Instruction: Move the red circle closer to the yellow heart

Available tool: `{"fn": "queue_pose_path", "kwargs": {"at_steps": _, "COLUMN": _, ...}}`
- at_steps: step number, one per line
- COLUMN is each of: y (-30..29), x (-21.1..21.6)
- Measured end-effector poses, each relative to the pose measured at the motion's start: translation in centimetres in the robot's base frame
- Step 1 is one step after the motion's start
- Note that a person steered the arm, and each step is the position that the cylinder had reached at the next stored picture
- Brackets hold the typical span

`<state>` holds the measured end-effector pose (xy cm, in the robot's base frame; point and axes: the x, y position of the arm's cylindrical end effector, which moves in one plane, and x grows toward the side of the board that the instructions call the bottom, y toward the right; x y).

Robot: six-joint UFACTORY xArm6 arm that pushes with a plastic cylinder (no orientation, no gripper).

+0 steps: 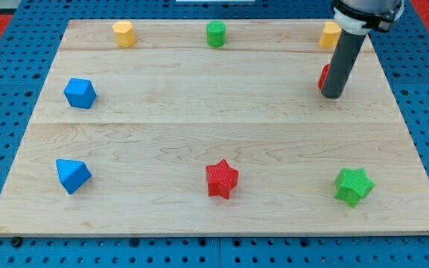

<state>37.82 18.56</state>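
The bench [199, 126] is pale, smooth wood with fine grain. The red star [221, 179] and green star [353, 185] look like ribbed matt plastic. The rod [342, 63] is dark and matt.

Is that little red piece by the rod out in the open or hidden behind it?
Mostly hidden. Only a red sliver of the red circle shows at the rod's left edge, just above my tip; its shape cannot be made out.

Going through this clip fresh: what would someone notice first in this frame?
The thick dark rod stands out at the view's upper right, my tip planted beside a small red block that it mostly hides. Next come the bright red star and green star along the view's bottom edge of the pale wooden board.
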Motion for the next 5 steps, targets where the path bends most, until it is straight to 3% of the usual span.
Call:
{"fn": "queue_pose_path", "kwargs": {"at_steps": 3, "y": 1.4, "x": -5.2}}
{"fn": "queue_pose_path", "kwargs": {"at_steps": 5, "y": 1.0, "x": -6.2}}
